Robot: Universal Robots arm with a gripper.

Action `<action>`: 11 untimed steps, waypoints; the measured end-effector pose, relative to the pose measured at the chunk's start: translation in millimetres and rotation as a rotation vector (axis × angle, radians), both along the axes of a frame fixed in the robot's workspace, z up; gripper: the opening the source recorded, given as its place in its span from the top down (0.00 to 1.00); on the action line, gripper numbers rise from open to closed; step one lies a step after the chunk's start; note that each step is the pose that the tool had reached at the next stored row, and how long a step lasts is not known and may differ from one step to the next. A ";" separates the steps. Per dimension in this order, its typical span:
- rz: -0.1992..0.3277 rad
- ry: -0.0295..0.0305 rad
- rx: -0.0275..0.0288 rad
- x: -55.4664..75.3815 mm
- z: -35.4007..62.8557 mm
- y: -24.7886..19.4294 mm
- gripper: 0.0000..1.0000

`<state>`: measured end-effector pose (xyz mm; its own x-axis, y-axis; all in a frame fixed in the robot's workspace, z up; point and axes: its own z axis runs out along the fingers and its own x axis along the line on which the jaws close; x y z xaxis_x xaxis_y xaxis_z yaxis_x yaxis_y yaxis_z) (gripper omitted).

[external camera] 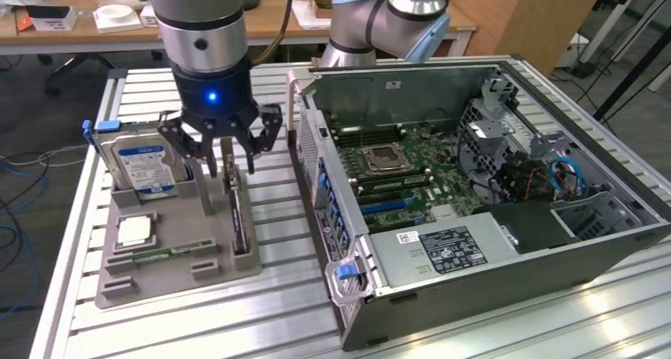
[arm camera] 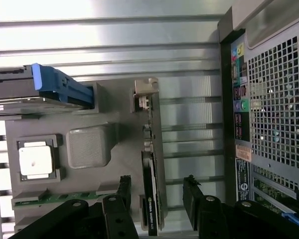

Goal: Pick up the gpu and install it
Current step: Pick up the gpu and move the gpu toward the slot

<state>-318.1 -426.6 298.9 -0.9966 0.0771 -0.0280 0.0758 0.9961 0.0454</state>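
I am hovering my gripper (external camera: 229,161) right over the gpu (external camera: 238,217), which is standing on its long edge in a slot of the grey holder (external camera: 157,276) on the slatted table (external camera: 273,320), just beside the open computer case (external camera: 587,241). My 2 fingers (arm camera: 123,191) are standing spread wide, 1 on each side of the card, and in the wrist view I am seeing a gap between each finger and the card, so I am judging that I am not touching it and not pinching anything. The card's silver bracket (arm camera: 145,87) is pointing away from my fingers, along the holder. The blue-label hard drive (external camera: 147,166) is sitting in its own slot on the exterior view's left, and a square chip (external camera: 134,232) is lying in a pocket near it. So I am counting only the approach as done: the gpu is not yet gripped, not yet lifted, and nothing is yet sitting in the card slots of the motherboard (external camera: 409,170) inside the case, as far as I am able to see.
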 end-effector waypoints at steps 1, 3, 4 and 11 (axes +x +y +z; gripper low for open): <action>0.000 0.0000 0.0000 0.0 -0.8 -0.2 0.45; 0.000 0.0001 -0.0001 0.0 -2.3 -1.0 0.45; 0.000 0.0002 -0.0002 0.0 -3.0 -1.5 0.45; 0.000 0.0000 0.0000 0.0 -9.0 -5.2 0.45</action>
